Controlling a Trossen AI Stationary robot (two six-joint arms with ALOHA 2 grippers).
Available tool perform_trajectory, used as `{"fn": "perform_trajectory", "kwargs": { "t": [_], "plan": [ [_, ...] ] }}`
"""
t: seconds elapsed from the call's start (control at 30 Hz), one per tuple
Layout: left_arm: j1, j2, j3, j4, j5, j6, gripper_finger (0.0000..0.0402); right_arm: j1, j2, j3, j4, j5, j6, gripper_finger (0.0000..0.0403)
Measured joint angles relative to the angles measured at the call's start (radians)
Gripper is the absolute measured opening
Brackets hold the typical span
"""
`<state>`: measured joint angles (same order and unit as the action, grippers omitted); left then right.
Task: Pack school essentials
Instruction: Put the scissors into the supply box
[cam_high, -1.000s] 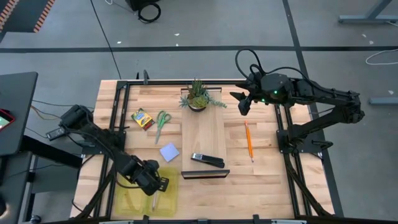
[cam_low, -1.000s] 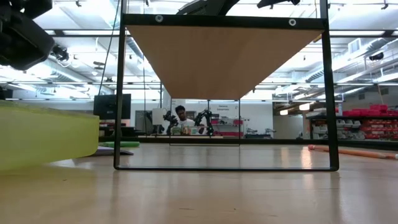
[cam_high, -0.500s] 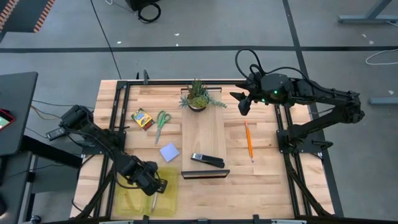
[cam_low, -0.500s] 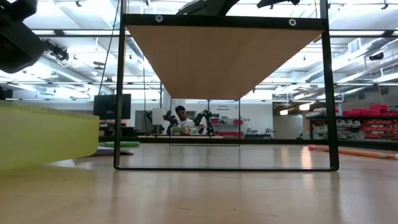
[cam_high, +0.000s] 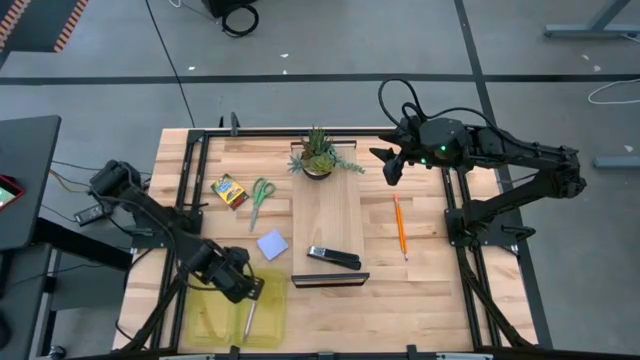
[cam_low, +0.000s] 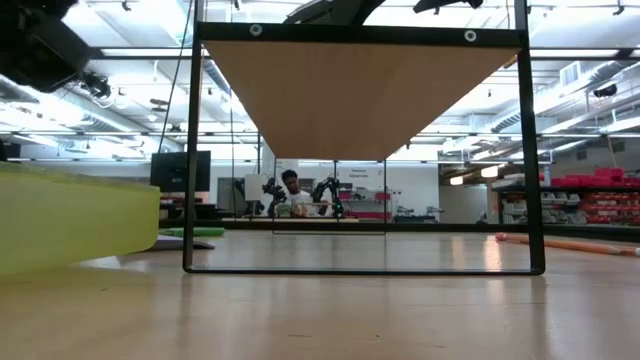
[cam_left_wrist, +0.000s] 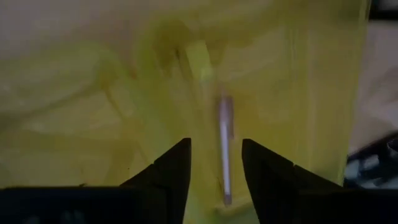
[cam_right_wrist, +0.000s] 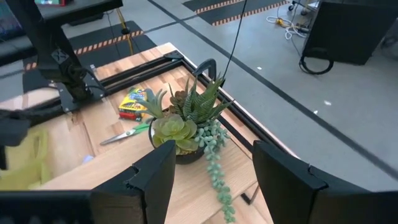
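Note:
A thin purple pen (cam_left_wrist: 224, 149) lies inside a translucent yellow pouch (cam_high: 215, 318) at the table's near left corner. My left gripper (cam_high: 236, 284) hovers open just above the pouch's far edge, and its fingers (cam_left_wrist: 176, 163) stand apart over the pen without touching it. An orange pencil lies right of the wooden board. Green-handled scissors (cam_high: 260, 199), the yellow-and-green crayon box (cam_high: 229, 190) and the pale blue note pad (cam_high: 272, 244) lie left of the board. My right gripper (cam_high: 392, 168) waits open, raised beside the potted plant (cam_right_wrist: 186, 124).
A wooden board (cam_high: 328, 212) runs down the table's middle, with the potted plant (cam_high: 318, 155) at its far end and a black stapler (cam_high: 333, 258) near its near end. A black-framed stand (cam_high: 330, 281) sits at the board's near edge. Black rails border the left and right sides.
My left gripper has shifted slightly over the pouch, opening partway. The pen has stayed lying in the pouch. My right arm has kept still.

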<state>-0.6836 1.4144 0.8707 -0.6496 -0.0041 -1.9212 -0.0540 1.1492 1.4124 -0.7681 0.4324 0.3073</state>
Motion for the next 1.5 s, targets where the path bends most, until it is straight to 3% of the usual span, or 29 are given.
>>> {"fn": "perform_trajectory", "kwargs": {
  "t": [0.2,0.83,1.07,1.27,1.37,1.5],
  "plan": [
    [0.070,-0.059,0.000,-0.091,-0.074,0.109,0.0121,0.000,0.000,0.000,0.000,0.000,0.077,0.0219],
    [0.359,-0.076,-0.004,-0.254,-0.075,0.662,0.0099,0.000,0.000,0.000,-0.003,-0.019,0.085,0.0220],
    [0.491,-0.076,-0.077,-0.203,-0.077,0.878,0.0066,0.000,0.000,0.000,-0.004,-0.019,0.085,0.0220],
    [0.621,-0.076,-0.170,-0.051,-0.027,1.038,0.0037,0.000,0.000,0.000,-0.006,-0.019,0.085,0.0220],
    [0.694,-0.076,-0.233,0.051,0.035,1.073,0.0019,0.000,0.000,0.000,-0.010,-0.019,0.085,0.0220],
    [0.768,-0.080,-0.271,0.064,0.030,1.072,0.0004,0.000,0.000,0.000,-0.010,-0.019,0.090,0.0220]
  ]
}}
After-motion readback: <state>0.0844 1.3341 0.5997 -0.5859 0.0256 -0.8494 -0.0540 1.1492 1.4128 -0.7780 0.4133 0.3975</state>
